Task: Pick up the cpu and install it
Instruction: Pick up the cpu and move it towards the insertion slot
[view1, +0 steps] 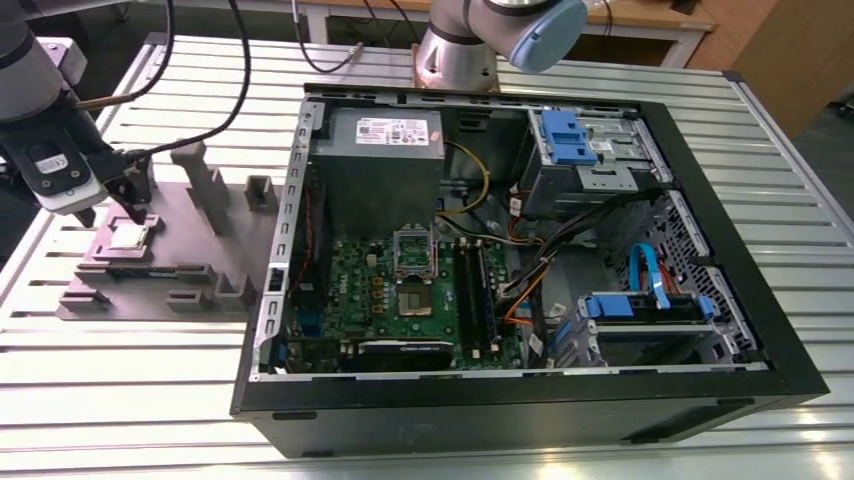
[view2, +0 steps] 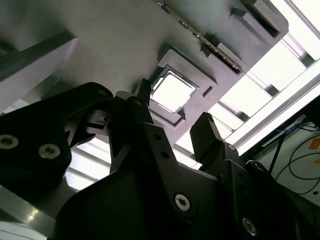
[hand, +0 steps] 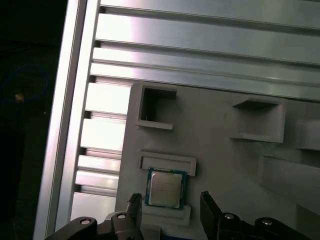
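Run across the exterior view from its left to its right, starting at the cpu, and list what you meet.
cpu → hinged socket frame → memory slots → lower blue drive bracket

A robotics lab: slatted aluminium bench (view1: 134, 400), opened computer case (view1: 507, 415).

Gripper (view1: 135, 208) over cpu (view1: 130, 235), open computer case (view1: 534, 412)
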